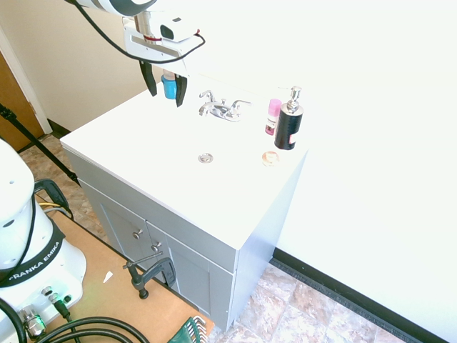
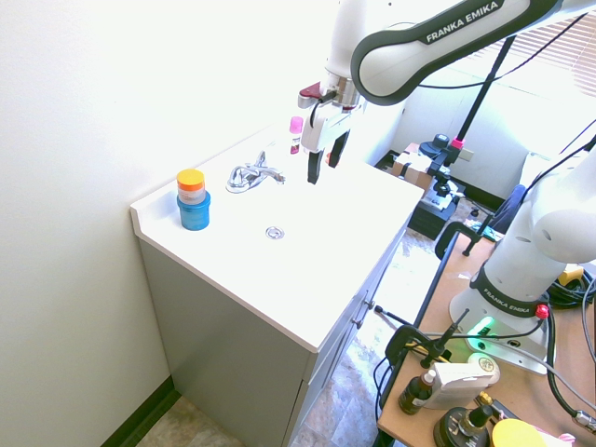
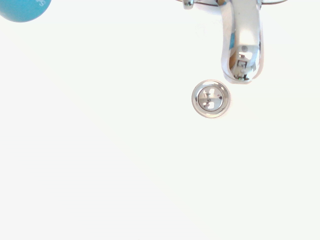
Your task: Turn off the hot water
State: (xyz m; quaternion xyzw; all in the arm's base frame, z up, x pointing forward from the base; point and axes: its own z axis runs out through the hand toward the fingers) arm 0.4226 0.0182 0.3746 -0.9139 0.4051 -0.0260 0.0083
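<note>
the gripper (image 1: 166, 98) hangs over the white counter (image 1: 143, 150) in the upper left of the first exterior view, its two fingers well apart with nothing between them, and it touches no part of the tap. the hot water's control, the left lever (image 1: 207, 94), is the small chrome wing just right of it in that picture, on the far side of the spout (image 1: 205, 111) from the right lever (image 1: 243, 103). no water can be made out, so i can't tell whether the tap is running. the likeliest trouble is a miss: the lever is short and shiny, and the wrist view takes in the spout and the drain (image 3: 211, 98) but not a clear look at either wing, so a move guided from there could easily land on the spout or the wrong lever. spread as they are, the fingers could straddle the spout and jam if they came straight down. a push too high would probably skate off the smooth metal, and one the wrong way might open the valve further. the blue container (image 2: 195, 214) with the orange-lidded jar (image 2: 191, 189) on it stands near the tap, left of centre in the second exterior view, and a wide sweep could topple the pair.
</note>
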